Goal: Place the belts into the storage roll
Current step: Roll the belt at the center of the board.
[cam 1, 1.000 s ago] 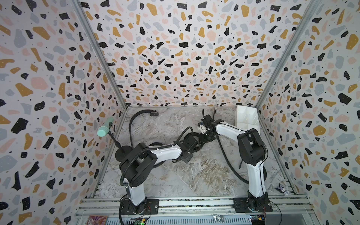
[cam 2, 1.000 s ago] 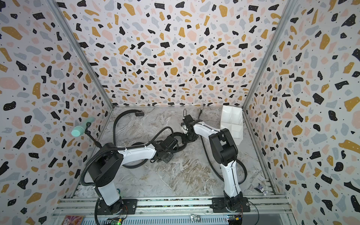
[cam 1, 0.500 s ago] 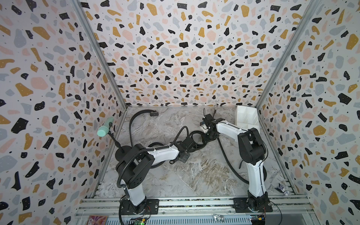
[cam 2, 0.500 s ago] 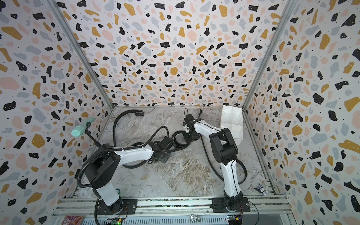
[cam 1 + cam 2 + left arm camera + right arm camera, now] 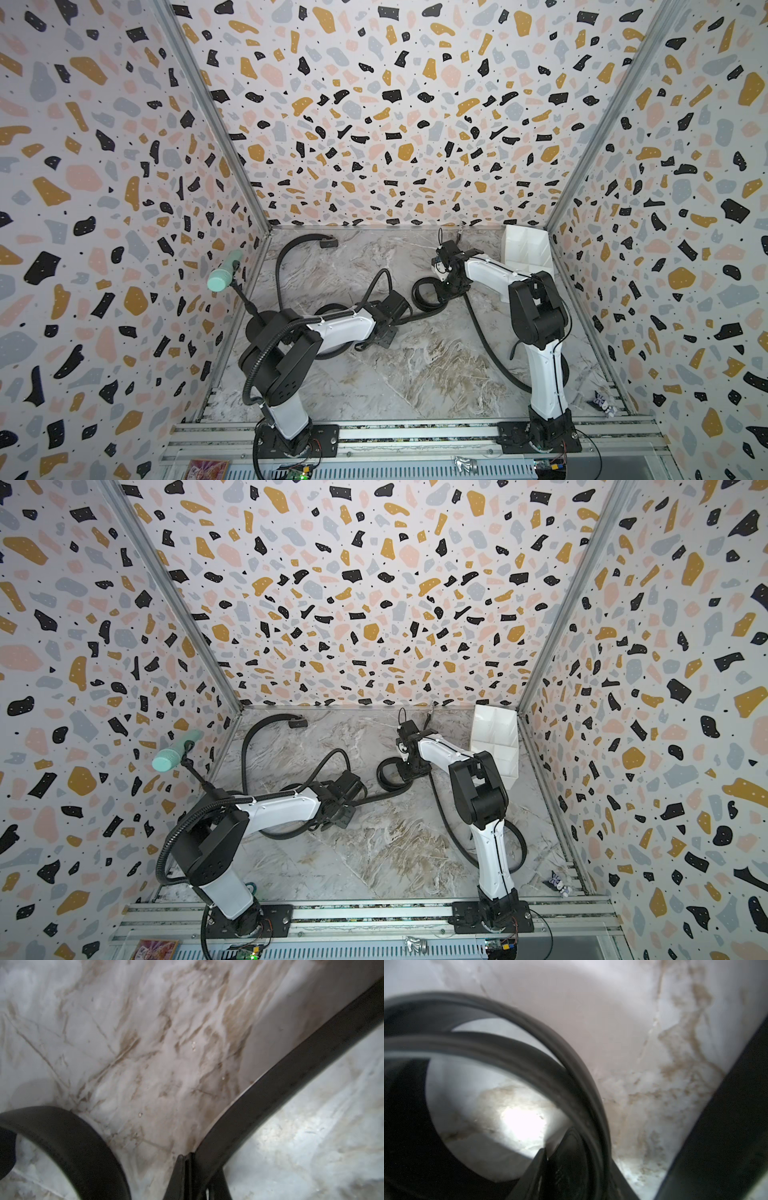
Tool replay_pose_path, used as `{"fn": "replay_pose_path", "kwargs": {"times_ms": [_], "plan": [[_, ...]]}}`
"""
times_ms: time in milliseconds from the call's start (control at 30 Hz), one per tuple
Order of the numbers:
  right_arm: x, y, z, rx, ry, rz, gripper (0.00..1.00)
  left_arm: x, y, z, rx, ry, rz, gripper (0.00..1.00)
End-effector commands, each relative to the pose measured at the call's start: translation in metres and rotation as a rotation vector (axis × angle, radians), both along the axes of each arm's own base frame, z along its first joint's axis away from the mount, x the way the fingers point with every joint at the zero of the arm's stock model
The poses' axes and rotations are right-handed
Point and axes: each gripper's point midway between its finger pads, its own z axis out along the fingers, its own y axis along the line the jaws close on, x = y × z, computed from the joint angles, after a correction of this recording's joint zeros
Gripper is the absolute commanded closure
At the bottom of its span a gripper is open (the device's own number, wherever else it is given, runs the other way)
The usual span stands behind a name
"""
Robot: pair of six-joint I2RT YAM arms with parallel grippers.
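We've got the L gripper (image 5: 186,1160) pinched tight on the belt (image 5: 291,1068). Left wrist cam shows the fingers together w/ the strap clamped btwn them, and the strap running off across the marble table (image 5: 415,374). The other end of that belt is wound into a coil (image 5: 429,308) standing on edge mid-table, btwn the two arms. The R gripper (image 5: 445,291) sits right on the coil. Right wrist cam is blurry, but we read the jaws as partway apart w/ the stacked wraps (image 5: 577,1167) squeezed btwn them, i.e. gripping the coil. In both top views a short stretch of strap links the coil to the L gripper.

Far-left on the table lies the second belt (image 5: 327,242), black buckle end near the back wall, strap arcing toward the L arm. Nearer the R arm lies the third belt (image 5: 482,338), curving from beside the coil to behind that arm; we can't tell where it ends. Another strap loop (image 5: 72,1138) passes close by the L fingers, and we can't tell which belt it is.

The storage roll (image 5: 536,266) is in the far-right corner by the right wall, well apart from the coil. A mint-green cylinder (image 5: 220,279) on a stand is by the left wall.
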Motion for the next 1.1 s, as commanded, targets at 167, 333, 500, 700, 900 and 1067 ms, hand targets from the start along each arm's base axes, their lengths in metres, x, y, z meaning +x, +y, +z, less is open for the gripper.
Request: {"fn": "replay_pose_path", "kwargs": {"times_ms": [167, 333, 500, 700, 900, 1067], "plan": [[-0.038, -0.058, -0.058, -0.205, 0.214, -0.022, 0.58, -0.023, 0.047, -0.01, 0.132, 0.086, 0.104, 1.0], [-0.035, -0.07, -0.059, -0.216, 0.222, -0.036, 0.58, -0.023, 0.056, -0.009, 0.129, 0.08, 0.145, 1.0], [-0.034, -0.073, -0.062, -0.222, 0.235, -0.033, 0.59, -0.023, 0.058, -0.011, 0.125, 0.083, 0.157, 1.0], [-0.048, -0.057, -0.071, -0.221, 0.25, 0.012, 0.72, -0.002, 0.036, -0.003, 0.087, 0.055, 0.081, 1.0], [-0.061, -0.05, -0.074, -0.221, 0.261, 0.022, 0.9, 0.041, 0.004, 0.025, 0.112, -0.046, -0.064, 1.0], [-0.074, -0.046, -0.072, -0.212, 0.265, 0.026, 0.98, 0.078, 0.004, 0.016, 0.27, -0.07, -0.115, 1.0]]}}
